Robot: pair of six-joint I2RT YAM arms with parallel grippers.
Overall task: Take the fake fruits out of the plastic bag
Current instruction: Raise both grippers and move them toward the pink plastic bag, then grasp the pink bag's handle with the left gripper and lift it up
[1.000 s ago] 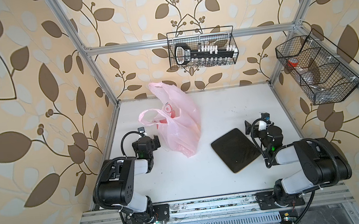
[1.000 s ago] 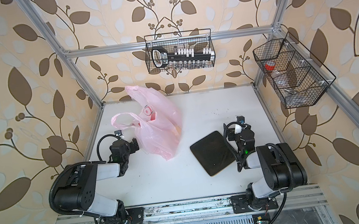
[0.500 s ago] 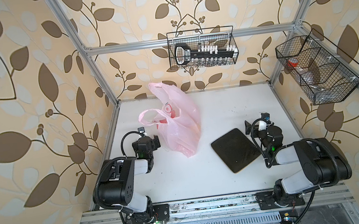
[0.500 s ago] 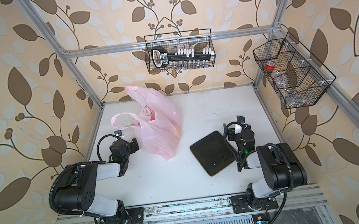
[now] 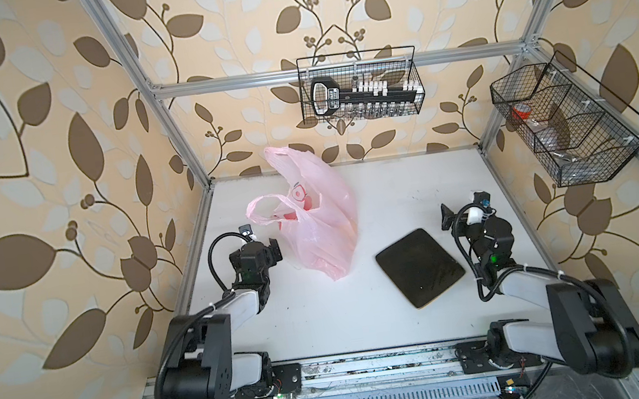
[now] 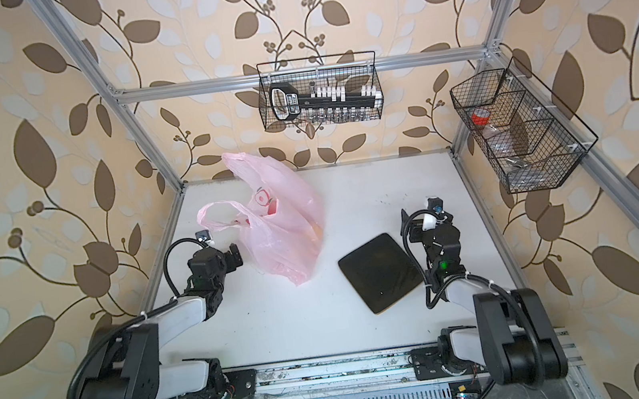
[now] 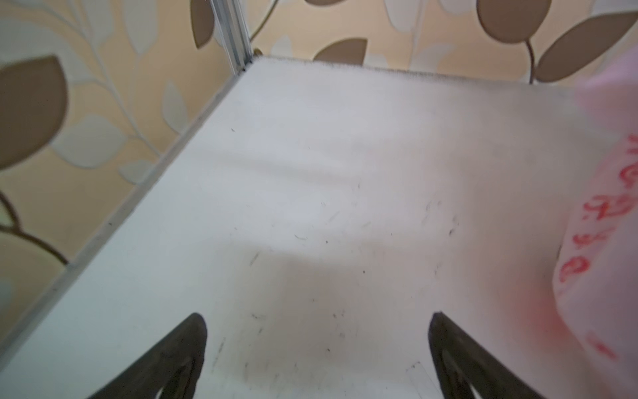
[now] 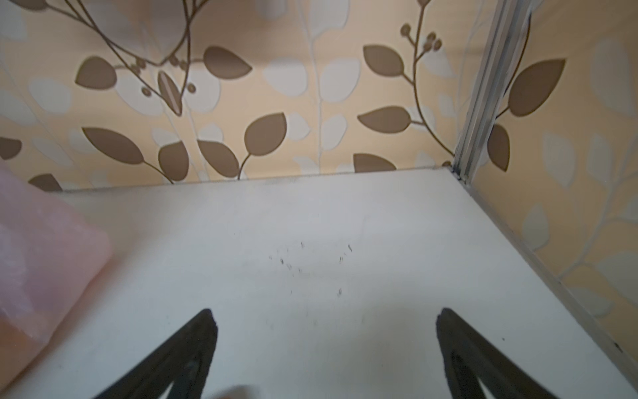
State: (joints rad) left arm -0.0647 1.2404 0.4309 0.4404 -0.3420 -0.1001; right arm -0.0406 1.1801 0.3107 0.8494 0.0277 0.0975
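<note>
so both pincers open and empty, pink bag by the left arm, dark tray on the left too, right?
No. The dark tray lies on the right side, next to the right arm, clear of the pink bag; both top views show it. Rest holds: left pincer and right pincer open and empty, bag by the left arm.

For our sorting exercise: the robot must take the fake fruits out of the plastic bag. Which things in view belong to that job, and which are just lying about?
Belong: plastic bag; fake fruits, only an orange tint through it; left claw and right claw, both open.
Lying about: dark tray; back wire basket; side wire basket.
</note>
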